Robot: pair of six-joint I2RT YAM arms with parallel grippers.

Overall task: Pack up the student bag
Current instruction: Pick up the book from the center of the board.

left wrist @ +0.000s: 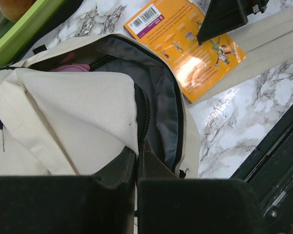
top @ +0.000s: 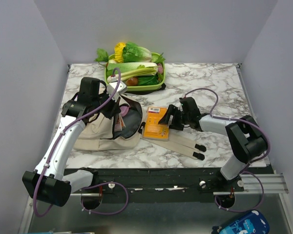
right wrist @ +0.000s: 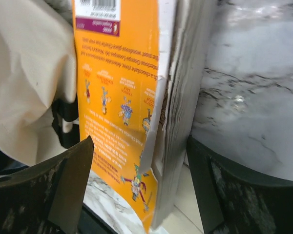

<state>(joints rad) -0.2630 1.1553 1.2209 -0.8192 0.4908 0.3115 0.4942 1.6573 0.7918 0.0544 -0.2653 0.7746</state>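
Note:
The student bag is a beige canvas backpack lying on the marble table at the left, its dark-lined mouth gaping toward the right. My left gripper is shut on the bag's zipper edge and holds the flap up. Something pink shows inside. An orange paperback book lies just right of the opening, partly on the bag's straps. My right gripper is open and straddles the book's raised page edge, with gaps on both sides.
A green tray of vegetables stands at the back of the table, close behind the bag. The black rail runs along the near edge. A blue pouch lies below the table at the bottom right.

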